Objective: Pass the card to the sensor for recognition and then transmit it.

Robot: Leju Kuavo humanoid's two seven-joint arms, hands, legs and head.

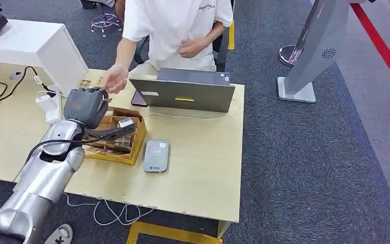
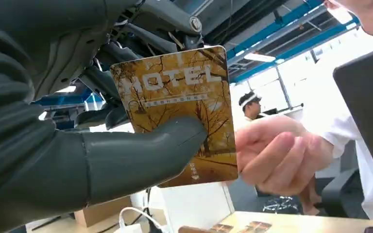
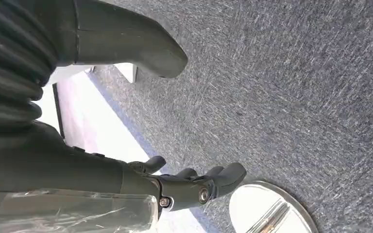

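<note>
Left wrist view: we see our left hand (image 2: 77, 145) pinching one hotel card (image 2: 179, 111) between thumb and fingers, a person's hand (image 2: 277, 155) touching its edge. One sensor (image 1: 156, 155) lies on the surface (image 1: 203, 168). Our right hand (image 3: 126, 121) hangs with fingers spread, holding nothing.

From high on the body we look forward and down across the wooden table (image 1: 203, 168) toward a seated person (image 1: 175, 28). Our left wrist camera sits close behind the left hand (image 2: 102, 155), tilted up toward the ceiling (the person's hand (image 2: 281, 158) and that table appear here too). Our right wrist camera faces the grey carpet (image 3: 281, 82).
</note>
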